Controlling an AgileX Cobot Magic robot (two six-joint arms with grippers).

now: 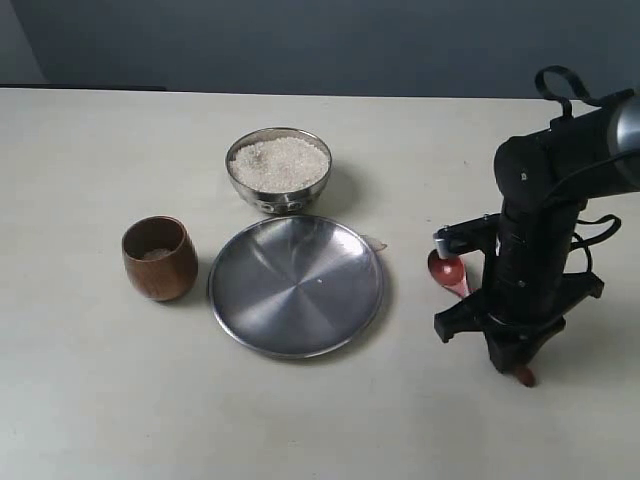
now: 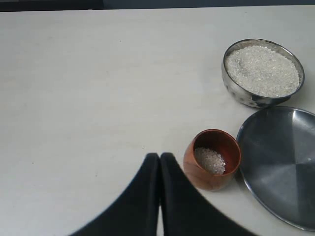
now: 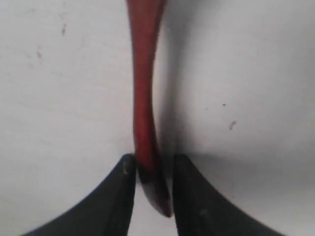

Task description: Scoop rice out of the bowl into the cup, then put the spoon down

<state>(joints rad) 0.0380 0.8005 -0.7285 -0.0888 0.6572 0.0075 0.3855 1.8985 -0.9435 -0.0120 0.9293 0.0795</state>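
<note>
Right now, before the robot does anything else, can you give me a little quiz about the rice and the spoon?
1. Which holds more rice, the bowl or the cup?
2. True or false: the cup is empty.
3. Where is the spoon? A: in the bowl. B: in the cup. C: lying on the table, with its handle between the fingers of the right gripper.

Key: 1. The bowl; it is nearly full. 2. False; a little rice lies in the bottom of the cup. 3. C.
</note>
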